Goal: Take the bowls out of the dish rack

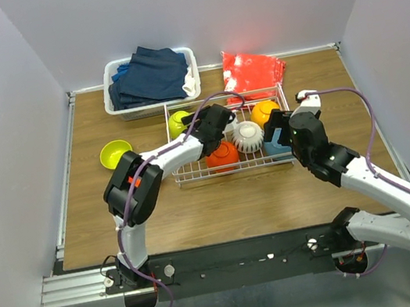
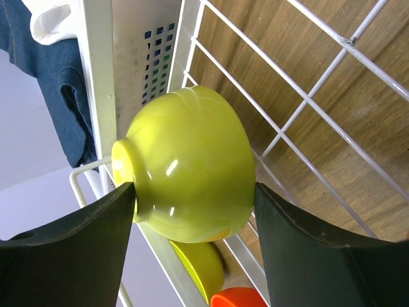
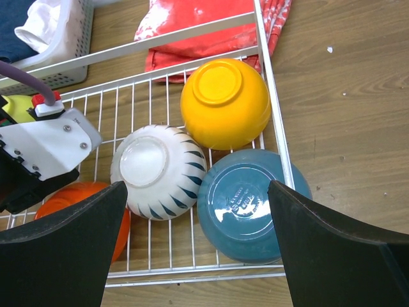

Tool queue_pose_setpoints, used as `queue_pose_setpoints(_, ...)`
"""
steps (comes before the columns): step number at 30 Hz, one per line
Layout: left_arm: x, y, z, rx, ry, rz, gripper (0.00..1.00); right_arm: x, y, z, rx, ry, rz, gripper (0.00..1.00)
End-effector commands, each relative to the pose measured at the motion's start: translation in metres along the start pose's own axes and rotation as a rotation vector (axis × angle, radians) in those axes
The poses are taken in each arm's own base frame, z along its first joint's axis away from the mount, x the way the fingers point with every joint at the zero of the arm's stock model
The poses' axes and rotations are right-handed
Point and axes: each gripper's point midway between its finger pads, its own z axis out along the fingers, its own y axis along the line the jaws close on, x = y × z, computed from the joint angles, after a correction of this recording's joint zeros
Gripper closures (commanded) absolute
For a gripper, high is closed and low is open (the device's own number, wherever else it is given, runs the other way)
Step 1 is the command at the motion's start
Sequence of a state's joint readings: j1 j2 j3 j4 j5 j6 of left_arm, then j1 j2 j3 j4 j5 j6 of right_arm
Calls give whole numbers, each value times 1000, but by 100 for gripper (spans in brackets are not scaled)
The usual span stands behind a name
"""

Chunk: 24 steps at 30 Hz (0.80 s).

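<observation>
The two arms extend from the bottom edge of the overhead view up to the dish rack [image 1: 193, 176], which stands on the wooden surface [image 1: 224, 214] at centre frame.

Right fingers [image 3: 57, 256]: spread wide apart and holding nothing, positioned over the lower right corner of the rack. In the right wrist view, two upside-down bowls lie between them:
- The teal bowl [image 3: 246, 214] is against the right wall of the rack.
- The white striped bowl [image 3: 160, 169] is just beside it on the left.

A red-orange bowl [image 3: 70, 193] sits at the lower left, partly hidden by one finger. The yellow-orange bowl [image 3: 223, 102], also upside down, lies just above the teal and white ones, next to the right wall.

Left fingers [image 2: 64, 256]: closed on a lime green bowl [image 2: 188, 163], with one finger meeting its foot side and the other its opposite wall. This bowl is upside down at the upper left corner of the rack, close to the wire wall.

A second lime green bowl [image 1: 115, 153] stands upright on the surface, outside the rack to its left.

At the top of the overhead view, a white tub [image 1: 119, 109] of dark blue clothes [image 1: 150, 76] stands just beside the rack's upper left corner. A red bag [image 1: 253, 72] lies behind its upper right edge.
</observation>
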State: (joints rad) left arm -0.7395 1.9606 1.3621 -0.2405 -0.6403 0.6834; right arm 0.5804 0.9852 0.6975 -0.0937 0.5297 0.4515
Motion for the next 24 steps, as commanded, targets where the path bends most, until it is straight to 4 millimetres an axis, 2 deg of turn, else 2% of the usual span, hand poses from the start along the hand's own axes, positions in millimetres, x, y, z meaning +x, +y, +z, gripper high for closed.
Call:
queue_pose_setpoints(1,4,-1,-13,9,-2,-53,52,-4,-1,-1,-2,-24,19,1)
queue_pose_setpoints(4,-1,5,-21,-6,-23,-78,59,-6,-1,-2,-4,-29,24,1)
queue_pose_setpoints(10,-15,20,-41,-25,-83,-159,61,-8,1,-3,-16,-35,34,1)
queue_pose_setpoints(14,-23,28,-51,-15,-126,-233,70,-11,6,-4,-38,-36,34,1)
queue_pose_setpoints(19,-29,39,-59,-35,-158,-307,71,-12,18,-7,-111,-28,36,2)
queue_pose_setpoints(24,-41,53,-73,-24,-218,-466,71,-23,27,-13,-165,-54,42,1)
